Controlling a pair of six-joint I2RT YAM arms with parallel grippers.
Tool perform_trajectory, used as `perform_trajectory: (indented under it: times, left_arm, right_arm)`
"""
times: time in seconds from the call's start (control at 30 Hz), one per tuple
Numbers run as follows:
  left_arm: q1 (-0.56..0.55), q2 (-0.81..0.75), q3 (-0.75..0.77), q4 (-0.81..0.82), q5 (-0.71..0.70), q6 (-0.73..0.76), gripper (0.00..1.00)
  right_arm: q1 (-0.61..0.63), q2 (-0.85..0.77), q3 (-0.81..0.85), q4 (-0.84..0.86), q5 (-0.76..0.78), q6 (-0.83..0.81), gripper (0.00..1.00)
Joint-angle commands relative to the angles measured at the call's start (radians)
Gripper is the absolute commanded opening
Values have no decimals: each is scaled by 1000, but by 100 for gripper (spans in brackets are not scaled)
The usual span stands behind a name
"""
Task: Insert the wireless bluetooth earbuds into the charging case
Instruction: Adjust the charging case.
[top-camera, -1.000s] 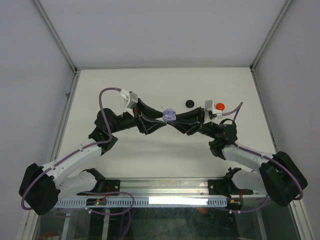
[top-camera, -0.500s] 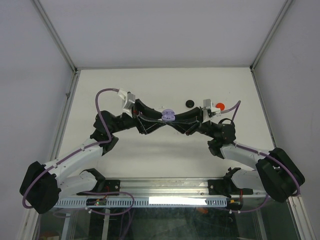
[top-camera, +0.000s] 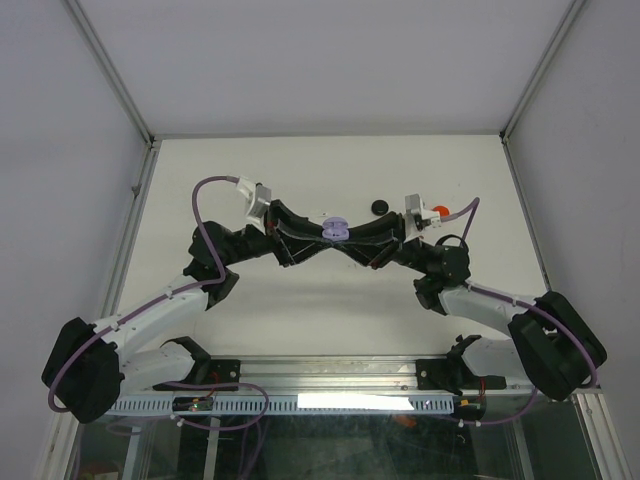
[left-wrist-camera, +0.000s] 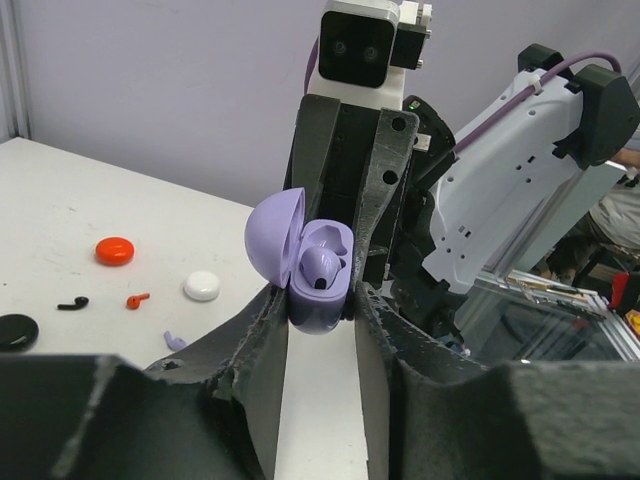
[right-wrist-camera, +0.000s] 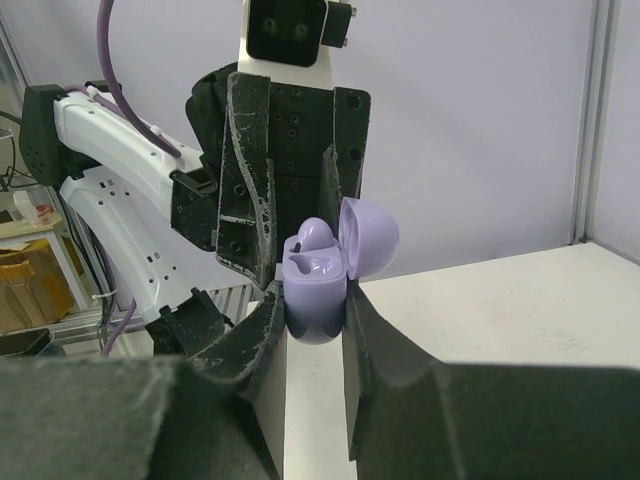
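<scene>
Two grippers meet in mid-air on the open case (left-wrist-camera: 300, 250); one lavender bud (left-wrist-camera: 320, 265) sits in a well.
Lid hinged back; the right gripper (right-wrist-camera: 314, 305) is clamped on the case body. Fingers of the left gripper (left-wrist-camera: 318, 302) flank the same body and seem to touch it; real clamp or not, cannot tell. Bud stands proud of its well, so probably not fully seated. Step in hand, as judged: pass the case from the right gripper to the left. Hold the case level, close the left gripper on its body, then let go with the right, no sideways push toward the lid. A second bud (left-wrist-camera: 174, 340) lies on the table (left-wrist-camera: 60, 200), well apart.
</scene>
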Motion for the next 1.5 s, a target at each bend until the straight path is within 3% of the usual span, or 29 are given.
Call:
perform_trajectory:
  times: [0.0, 0.27, 0.53, 0.87, 1.2, 1.47]
  left_arm:
    - [-7, 1, -5, 82, 20, -17, 28]
    - [-8, -29, -20, 54, 0, 8, 1]
    - [-8, -88, -31, -16, -36, 59, 0]
    - [-8, -125, -39, -63, -47, 86, 0]
    - [-8, -106, -32, -55, -28, 77, 0]
    - [-8, -75, -35, -15, -8, 47, 19]
  right_arm:
    - [5, 12, 48, 124, -33, 24, 0]
    - [2, 6, 32, 121, -49, 13, 8]
    - [-14, -59, 29, 17, -78, -22, 28]
    - [-36, -110, 31, -65, -94, -33, 37]
    - [-37, -88, 60, -81, -140, -14, 20]
    - [-38, -44, 60, 21, -126, 55, 4]
